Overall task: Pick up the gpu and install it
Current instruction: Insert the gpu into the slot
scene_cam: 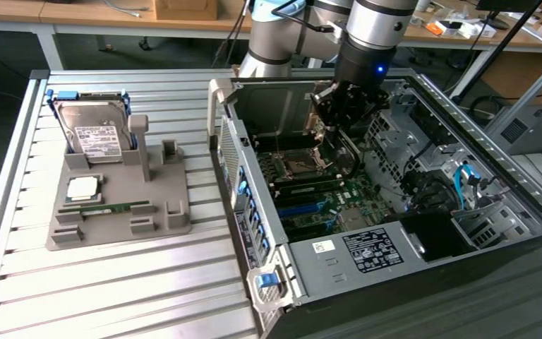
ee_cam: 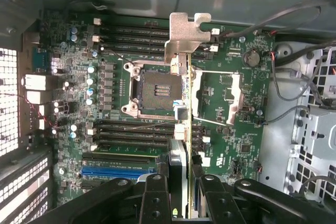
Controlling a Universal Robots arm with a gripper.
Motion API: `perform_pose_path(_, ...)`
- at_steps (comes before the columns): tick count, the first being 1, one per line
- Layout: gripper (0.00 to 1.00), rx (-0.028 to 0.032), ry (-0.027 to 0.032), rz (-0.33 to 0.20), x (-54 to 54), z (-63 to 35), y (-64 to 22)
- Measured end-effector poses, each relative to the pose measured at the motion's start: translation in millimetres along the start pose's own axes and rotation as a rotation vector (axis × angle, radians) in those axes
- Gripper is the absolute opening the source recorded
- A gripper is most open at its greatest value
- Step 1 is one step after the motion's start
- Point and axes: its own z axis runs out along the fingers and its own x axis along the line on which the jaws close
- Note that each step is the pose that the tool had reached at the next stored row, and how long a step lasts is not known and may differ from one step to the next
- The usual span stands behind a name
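As I look over the exterior feed, the gripper [scene_cam: 346, 106] hangs inside the open computer case [scene_cam: 252, 233], at about one o'clock from the picture's centre. On the wrist feed I see its two black fingers [ee_cam: 157, 192] partly closed, clamped on either face of the gpu [ee_cam: 181, 129]. The card shows edge-on, with its silver end bracket [ee_cam: 186, 32] at the end far from the fingers. It sits over the motherboard [ee_cam: 236, 129], just beside the CPU socket [ee_cam: 152, 90]; I cannot tell whether its lower edge touches a slot. On the exterior feed the grey holder tray [scene_cam: 121, 212] lies on the slatted table [scene_cam: 111, 296] toward nine o'clock, well apart from the case. The hard drive [scene_cam: 97, 131] stands at the tray's eleven o'clock corner, and the memory stick [scene_cam: 106, 209] lies flat near its middle.
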Motion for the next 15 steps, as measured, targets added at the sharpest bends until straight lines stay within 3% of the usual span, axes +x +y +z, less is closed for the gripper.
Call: perform_pose_path(15,0.27,-0.0014,-0.0023,-0.040,0.0,0.0,0.0)
